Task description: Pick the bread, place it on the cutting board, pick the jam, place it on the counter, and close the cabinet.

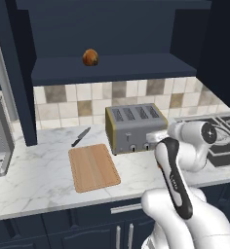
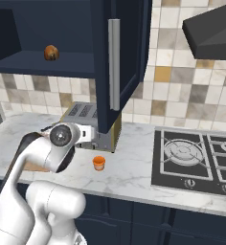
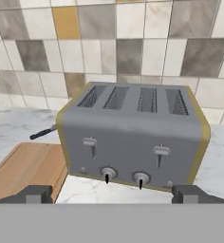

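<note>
An open navy cabinet (image 1: 112, 68) hangs over a marble counter (image 1: 34, 175). At twelve o'clock on its shelf sits the bread (image 1: 90, 57). The cutting board (image 1: 93, 167) lies empty, at nine o'clock from a grey toaster (image 1: 135, 127). The orange jam (image 2: 99, 162) already stands on the counter. The gripper (image 3: 113, 193), fingers wide and empty, faces the toaster; lifting carelessly could strike the open door (image 2: 114, 67) or nudge the roll deeper.
</note>
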{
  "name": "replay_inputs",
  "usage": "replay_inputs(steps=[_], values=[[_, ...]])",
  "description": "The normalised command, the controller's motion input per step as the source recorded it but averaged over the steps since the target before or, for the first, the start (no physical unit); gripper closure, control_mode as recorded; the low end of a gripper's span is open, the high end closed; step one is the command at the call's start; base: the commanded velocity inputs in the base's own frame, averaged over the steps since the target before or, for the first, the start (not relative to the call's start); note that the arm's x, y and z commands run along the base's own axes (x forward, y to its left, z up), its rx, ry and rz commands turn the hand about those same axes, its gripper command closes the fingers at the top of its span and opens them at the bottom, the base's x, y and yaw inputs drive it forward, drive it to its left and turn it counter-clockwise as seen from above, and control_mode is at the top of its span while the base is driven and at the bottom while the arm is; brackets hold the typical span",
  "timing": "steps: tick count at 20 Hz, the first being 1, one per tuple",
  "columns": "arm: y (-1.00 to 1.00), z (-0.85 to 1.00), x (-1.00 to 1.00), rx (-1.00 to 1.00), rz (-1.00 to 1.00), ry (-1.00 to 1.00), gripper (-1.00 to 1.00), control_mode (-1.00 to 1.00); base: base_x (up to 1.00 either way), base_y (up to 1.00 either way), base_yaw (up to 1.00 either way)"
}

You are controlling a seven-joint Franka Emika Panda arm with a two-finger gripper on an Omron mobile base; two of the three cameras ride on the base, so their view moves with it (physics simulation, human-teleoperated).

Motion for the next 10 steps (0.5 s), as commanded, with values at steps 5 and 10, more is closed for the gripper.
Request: replay_inputs(steps=[5,10], values=[[0.37,0.37,-0.16,0.0,-0.06,0.0,-1.0,-1.0,0.0,0.0,0.0],[0.32,0.38,-0.24,0.0,-0.08,0.0,-1.0,-1.0,0.0,0.0,0.0]])
